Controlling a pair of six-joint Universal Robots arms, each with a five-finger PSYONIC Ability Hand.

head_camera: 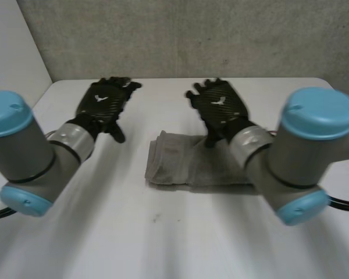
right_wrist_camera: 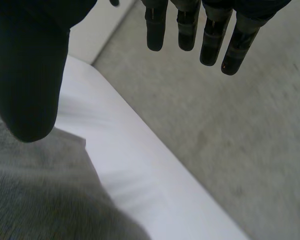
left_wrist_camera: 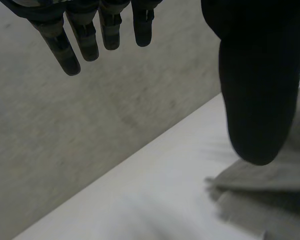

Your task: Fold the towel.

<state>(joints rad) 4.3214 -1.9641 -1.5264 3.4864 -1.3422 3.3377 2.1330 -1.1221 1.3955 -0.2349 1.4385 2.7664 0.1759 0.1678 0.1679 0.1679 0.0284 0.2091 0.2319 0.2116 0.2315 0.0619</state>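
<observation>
**A:** Start with the head view. Where is the towel?

**B:** The grey towel [head_camera: 192, 165] lies folded into a flat oblong on the white table [head_camera: 163, 244]. The left robot hand [head_camera: 104, 100] is off the towel's left end and beyond its far edge, over bare table. Its fingers are spread and straight, and it holds nothing. The right robot hand [head_camera: 220, 104] is over the towel's far edge, also spread, with its thumb hanging above the cloth. I cannot tell whether the thumb touches the towel.

**A:** And the left wrist view?

**B:** The left robot hand's fingers [left_wrist_camera: 85, 45] hang straight and slightly apart, and the thumb [left_wrist_camera: 255, 90] stands well away from them. Nothing is pinched between them. A layered corner of the towel [left_wrist_camera: 270, 200] lies below the thumb. White table [left_wrist_camera: 155, 190] runs out from that corner to a grey concrete wall [left_wrist_camera: 90, 140].

**A:** The right wrist view?

**B:** It is much the same. The fingers [right_wrist_camera: 187, 27] are straight and parted, and the thumb [right_wrist_camera: 30, 75] is wide of them, gripping nothing. The towel [right_wrist_camera: 40, 200] lies under the thumb. Beyond the towel's edge there is a strip of table [right_wrist_camera: 130, 165], then the wall [right_wrist_camera: 230, 125].
</observation>
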